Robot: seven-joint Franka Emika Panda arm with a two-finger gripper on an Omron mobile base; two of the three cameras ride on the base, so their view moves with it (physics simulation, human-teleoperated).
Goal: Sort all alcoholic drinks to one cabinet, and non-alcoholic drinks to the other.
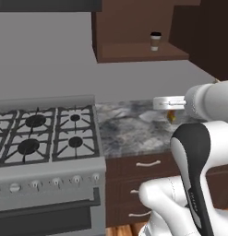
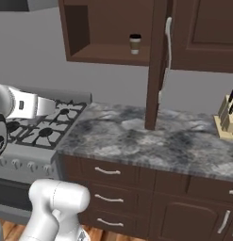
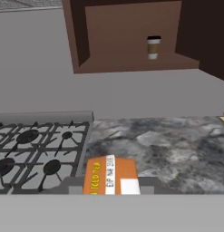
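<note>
An orange iced tea carton with a white label lies between the fingers of my gripper [image 3: 111, 185], which is shut on it above the seam of stove and counter. From the left base view the carton [image 1: 171, 116] peeks out under the white hand. A tan coffee cup [image 3: 153, 47] with a dark lid stands upright on the shelf of the open wall cabinet [image 2: 104, 52]. That cabinet's door [image 2: 155, 70] hangs open, edge-on, with a silver handle. A second dark cabinet [image 2: 203, 37] to the right is closed. The alcoholic drinks are out of view.
A grey gas stove [image 1: 41, 133] with black burners sits left of the marble counter [image 2: 151, 141]. A knife block [image 2: 226, 120] stands at the counter's right end. Dark drawers [image 2: 108, 172] run under the counter. The open door juts out over the counter.
</note>
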